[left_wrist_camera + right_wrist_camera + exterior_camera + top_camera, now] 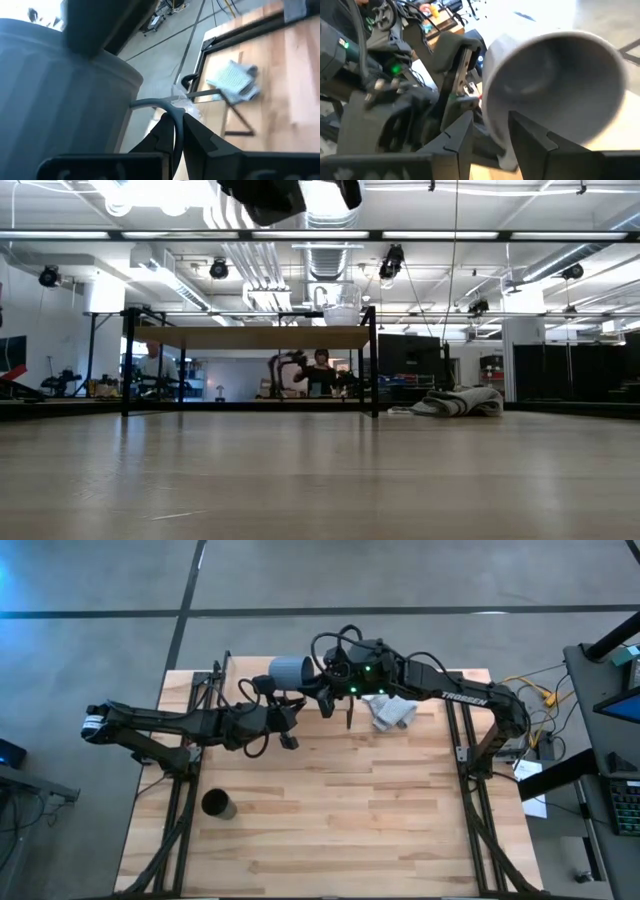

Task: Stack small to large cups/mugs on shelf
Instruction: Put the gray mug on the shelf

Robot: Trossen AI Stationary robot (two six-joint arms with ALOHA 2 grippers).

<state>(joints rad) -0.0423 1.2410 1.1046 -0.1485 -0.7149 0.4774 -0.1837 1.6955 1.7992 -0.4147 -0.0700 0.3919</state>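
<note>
Over the table's 12 o'clock edge, holding the grey-blue mug (290,670) aloft, right gripper (490,121) opening at its wall, left gripper (175,125) nearly closed on what looks like its handle. Probably best letting go one side at a time, then lowering it upright onto the shelf (250,337) beside the glass cup (340,305).

Grey-blue mug (60,95) fills near side, tilted; left gripper (176,132) fingers pinch its thin handle. Beyond: crumpled grey-white cloth (234,82) on wooden counter (300,90), black frame rod beside it
</note>
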